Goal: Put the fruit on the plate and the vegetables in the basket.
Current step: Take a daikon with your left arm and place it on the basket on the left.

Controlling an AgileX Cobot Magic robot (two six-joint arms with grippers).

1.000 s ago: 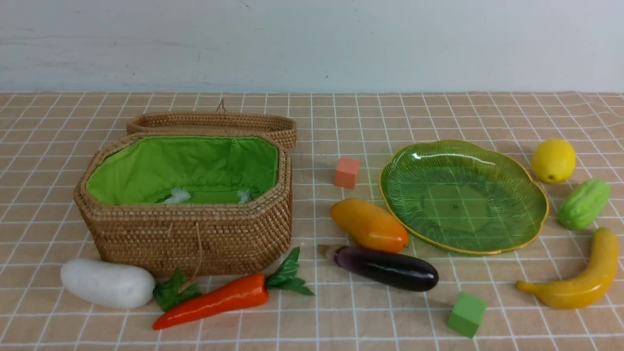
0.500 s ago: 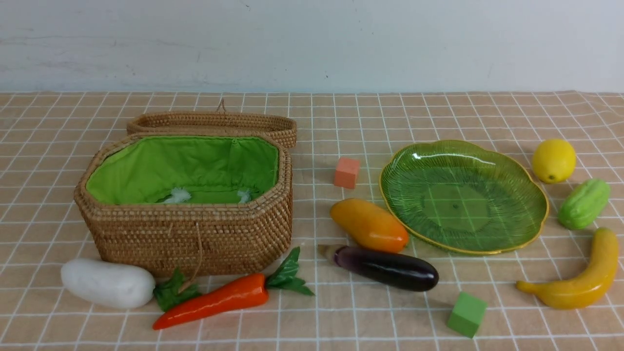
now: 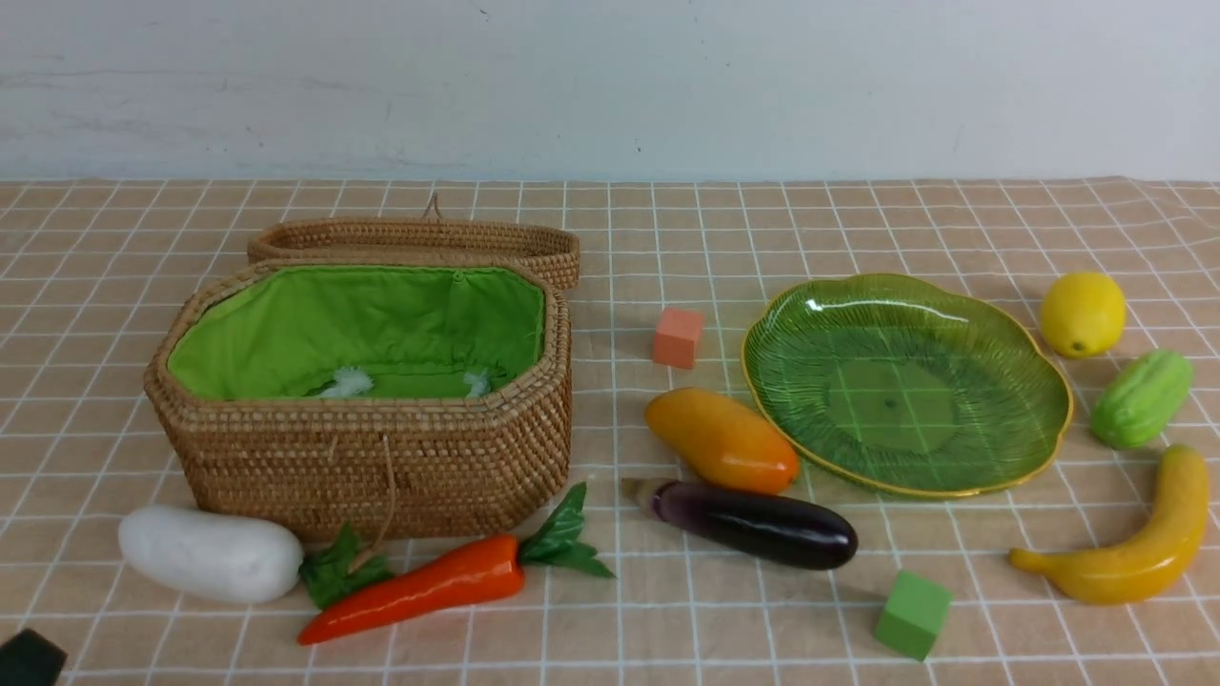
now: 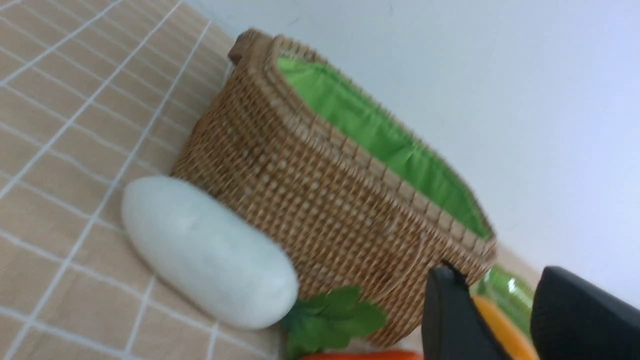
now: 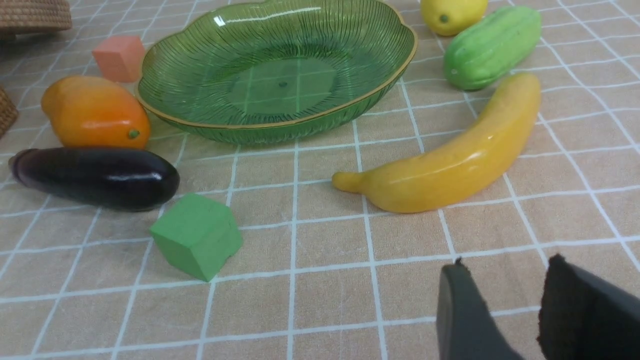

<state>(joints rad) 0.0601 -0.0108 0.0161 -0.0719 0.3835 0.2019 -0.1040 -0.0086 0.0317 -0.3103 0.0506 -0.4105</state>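
The wicker basket (image 3: 381, 457) with green lining stands open at the left. The white radish (image 3: 210, 554) and the carrot (image 3: 419, 588) lie in front of it. The mango (image 3: 721, 439) and the eggplant (image 3: 758, 523) lie left of the green plate (image 3: 1039, 381), which holds nothing. The lemon (image 3: 1082, 313), the gourd (image 3: 1141, 397) and the banana (image 3: 1134, 553) lie to its right. My left gripper (image 4: 500, 280) is open and empty, near the radish (image 4: 205, 252); one finger shows at the front view's lower-left corner (image 3: 29, 657). My right gripper (image 5: 505, 272) is open and empty, in front of the banana (image 5: 450, 157).
A small orange-pink cube (image 3: 677, 337) sits between the basket and the plate. A small green cube (image 3: 913, 615) lies near the table's front, right of the eggplant. The basket's lid (image 3: 419, 238) lies open behind it. A white wall stands behind the table.
A dark tip of my left gripper has come into the front view's lower-left corner. None of the objects on the table has moved.
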